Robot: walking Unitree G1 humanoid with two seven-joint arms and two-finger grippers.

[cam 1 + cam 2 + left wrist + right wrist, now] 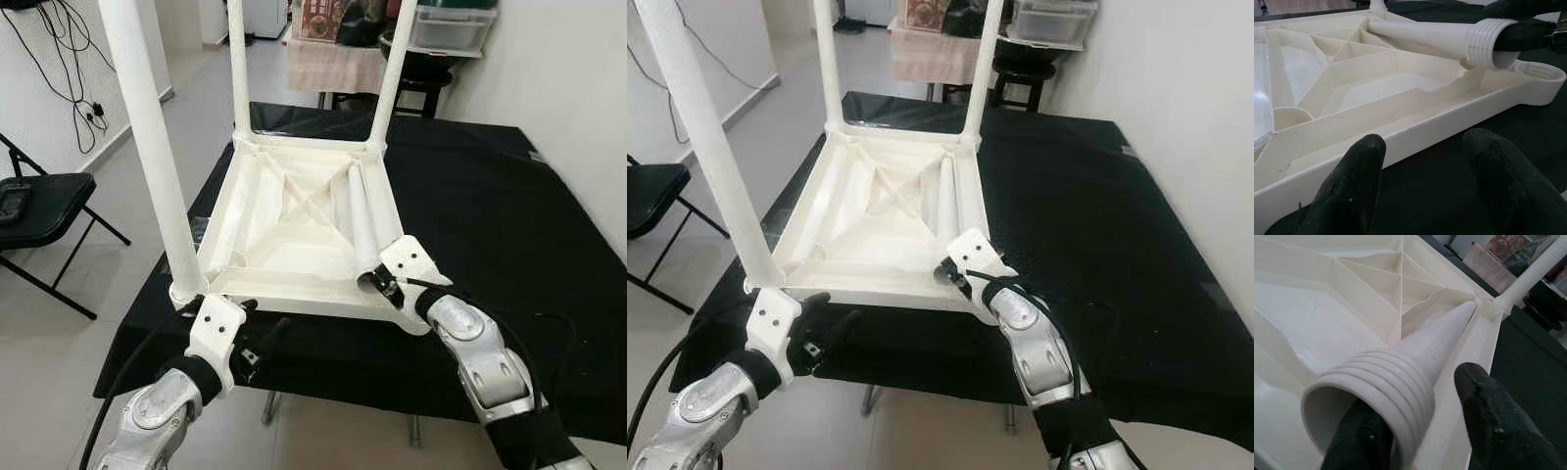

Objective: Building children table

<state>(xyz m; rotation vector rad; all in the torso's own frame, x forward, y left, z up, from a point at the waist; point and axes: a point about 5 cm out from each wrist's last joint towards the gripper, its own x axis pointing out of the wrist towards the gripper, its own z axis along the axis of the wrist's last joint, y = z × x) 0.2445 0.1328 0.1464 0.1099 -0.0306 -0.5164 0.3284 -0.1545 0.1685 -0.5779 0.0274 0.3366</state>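
Observation:
A white plastic tabletop (294, 294) lies upside down on a black-covered table (490, 215). Three white legs stand screwed into its corners: near left (147, 147), far left (238, 69) and far right (392, 78). A loose leg (361, 220) lies inside the tabletop, its threaded end (1376, 387) toward the near right corner. My right gripper (387, 284) is open, one finger inside that hollow threaded end and the other outside it. The near right socket (1542, 78) stands empty. My left gripper (265, 323) is open, just in front of the tabletop's near edge by the near left corner.
A black folding chair (39, 206) stands on the floor to the left, with cables (69, 69) hanging on the wall behind it. Behind the table are a cloth-covered stand (333, 64) and a plastic bin (451, 29). A wall (578, 98) closes the right side.

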